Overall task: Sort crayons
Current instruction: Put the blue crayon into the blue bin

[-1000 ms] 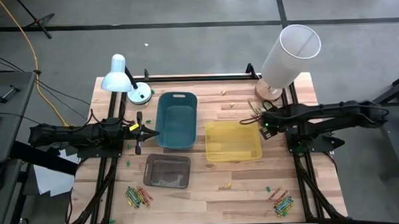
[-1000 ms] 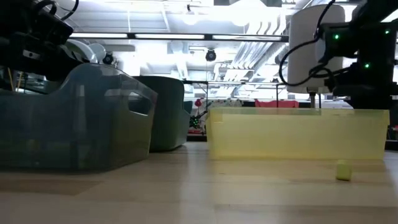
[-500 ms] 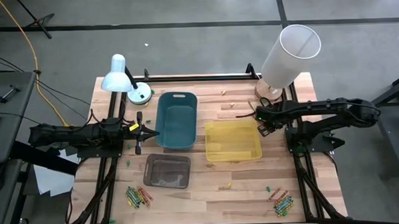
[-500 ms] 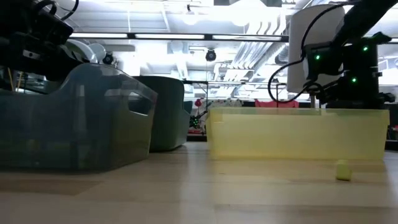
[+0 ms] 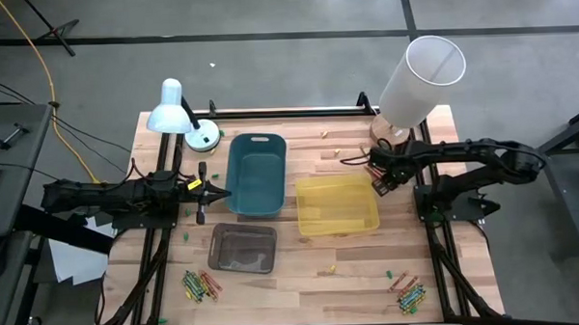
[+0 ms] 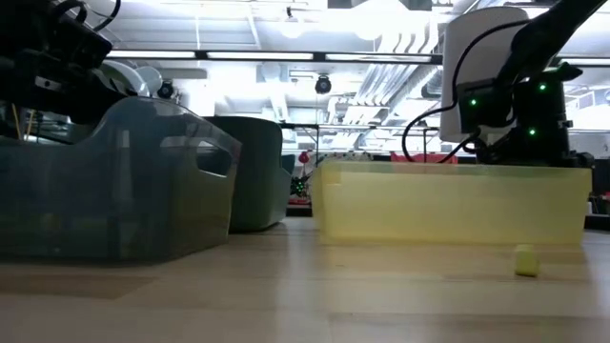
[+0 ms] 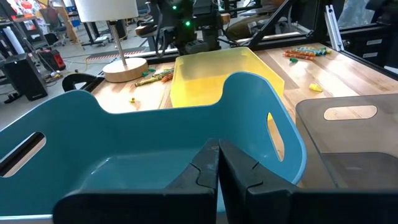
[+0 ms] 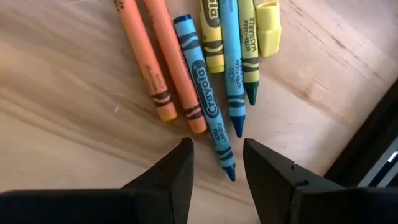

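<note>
Right gripper [image 8: 214,163] hovers low over a crayon cluster [image 5: 364,160] near the lamp base [image 5: 389,132], just beyond the far right corner of the yellow bin [image 5: 338,203]. Fingers [image 8: 171,177] are spread and hold nothing; the tip of the blue crayon [image 8: 205,93] sits in the gap between them.

Risks:
- The crayons lie side by side, touching. Coming down, the fingers likely catch the orange crayon [image 8: 175,65] or the light-blue one [image 8: 231,59] as well, so two colours lift together and get mis-sorted.
- Only the blue crayon's tip sits in the gap. An end pinch could let it swing or slip out on the way to a bin.
- A finger landing on top of a crayon would roll it and scatter the row.

Left gripper [image 7: 217,165] waits at the near wall of the blue bin [image 5: 257,173], fingers pressed together, empty.

Counts:
- Bins: three, namely blue, yellow and grey [image 5: 242,248].
- Crayons in the right wrist view: six, namely two orange, one blue, one light blue, one yellow, one green, plus a short yellow stub [image 8: 268,26].
- Other crayon piles in the high view: two, front left [image 5: 200,284] and front right [image 5: 407,292]; single sticks there are too small to count.
- Loose small bits on the table: several, number unclear.
- Lamps: two.
</note>
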Controlling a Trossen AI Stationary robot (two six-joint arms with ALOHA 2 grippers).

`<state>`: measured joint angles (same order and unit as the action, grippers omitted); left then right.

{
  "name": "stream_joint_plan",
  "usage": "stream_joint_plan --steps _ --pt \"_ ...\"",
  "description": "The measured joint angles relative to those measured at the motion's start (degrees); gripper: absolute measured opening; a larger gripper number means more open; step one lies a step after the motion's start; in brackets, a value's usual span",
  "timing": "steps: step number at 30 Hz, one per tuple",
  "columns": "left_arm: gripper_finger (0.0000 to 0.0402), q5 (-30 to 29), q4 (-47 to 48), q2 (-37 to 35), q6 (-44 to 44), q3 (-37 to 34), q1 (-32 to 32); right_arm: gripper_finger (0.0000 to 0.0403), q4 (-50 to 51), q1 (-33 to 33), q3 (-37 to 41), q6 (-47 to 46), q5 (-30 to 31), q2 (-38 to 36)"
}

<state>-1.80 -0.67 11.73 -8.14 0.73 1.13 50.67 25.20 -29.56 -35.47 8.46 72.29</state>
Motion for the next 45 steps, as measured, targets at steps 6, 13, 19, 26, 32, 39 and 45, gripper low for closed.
stream_joint_plan --steps 6,13,19,26,32,39,45 --pt "0.0001 -0.01 0.00 -0.02 0.00 0.00 0.00 0.0133 -0.13 0.97 -0.04 1.03 -0.75 0.68" --pt "0.0001 -0.01 0.00 -0.02 0.00 0.00 0.00 0.0133 -0.04 1.08 0.00 1.10 -0.74 0.72" --pt "0.0001 0.00 0.00 -0.02 0.00 -0.01 0.00 0.0133 -1.45 1.08 0.08 2.17 -1.21 0.77" --pt "0.0001 0.00 -0.02 -0.02 0.00 0.00 0.00 0.0133 1.92 1.06 -1.11 2.03 -2.35 0.82" --pt "0.0001 -0.01 0.00 -0.02 0.00 -0.01 0.00 0.0133 6.17 1.06 -2.15 -1.43 0.64 0.83" --pt "0.0001 -0.01 -0.01 -0.02 0.00 0.00 0.00 0.0133 4.87 1.06 -1.11 -1.59 0.16 0.79" --pt "0.0001 0.00 0.00 0.00 0.00 -0.02 0.00 0.0133 2.41 1.06 -0.15 -1.56 -0.36 0.75"
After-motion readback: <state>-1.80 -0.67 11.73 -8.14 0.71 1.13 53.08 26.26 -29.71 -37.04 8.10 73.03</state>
